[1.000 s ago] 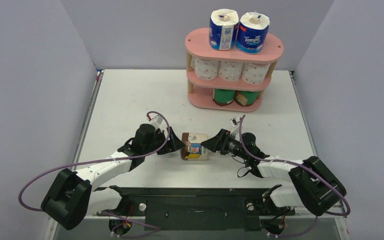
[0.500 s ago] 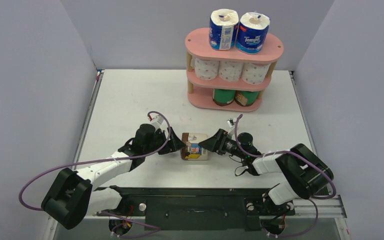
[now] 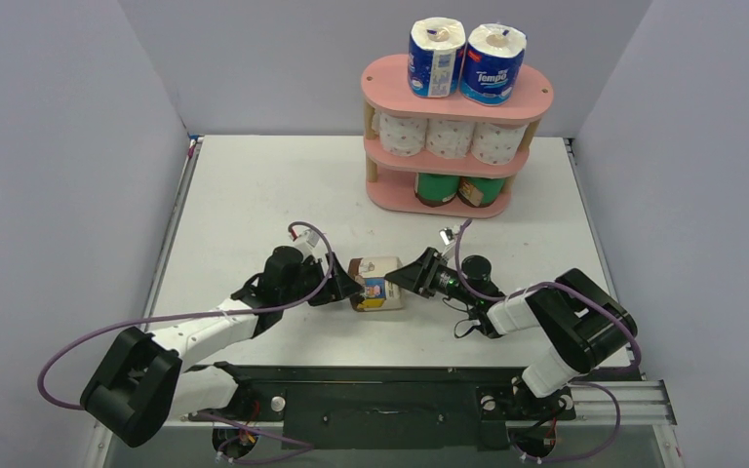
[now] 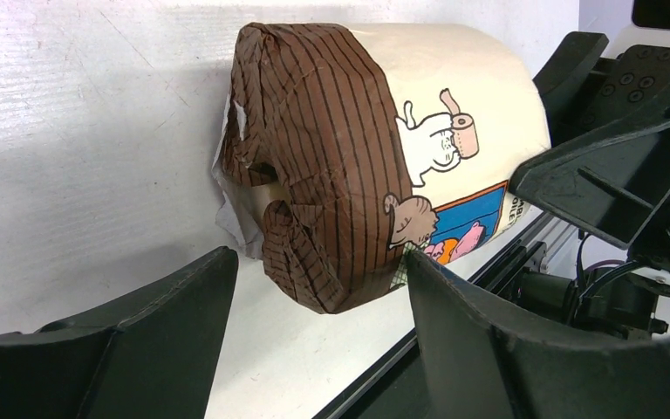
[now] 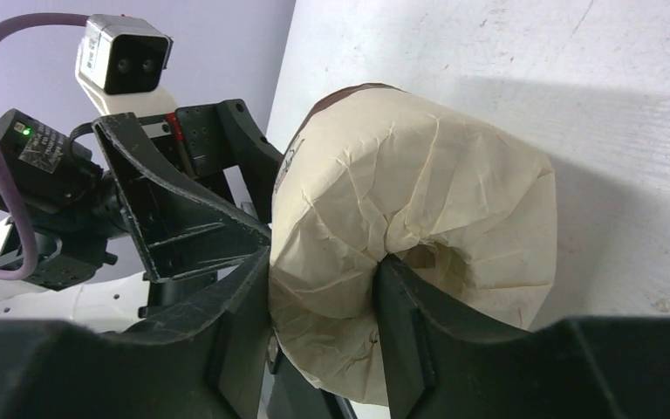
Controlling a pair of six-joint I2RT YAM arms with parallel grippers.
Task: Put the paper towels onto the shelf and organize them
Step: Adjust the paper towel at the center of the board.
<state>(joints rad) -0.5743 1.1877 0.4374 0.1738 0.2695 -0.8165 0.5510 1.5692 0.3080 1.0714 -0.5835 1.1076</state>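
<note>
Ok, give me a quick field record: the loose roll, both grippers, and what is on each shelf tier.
loose roll: cream-wrapped brown paper roll, on its side on the white table, between the grippers
left gripper: open, fingers either side of the roll's brown striped end
right gripper: closing on the roll's cream end, one finger at the core hole
shelf: pink three-tier rack
top tier: two blue-white wrapped rolls, upright
middle tier: three white pink-dotted rolls
bottom tier: two green-wrapped rolls
</note>
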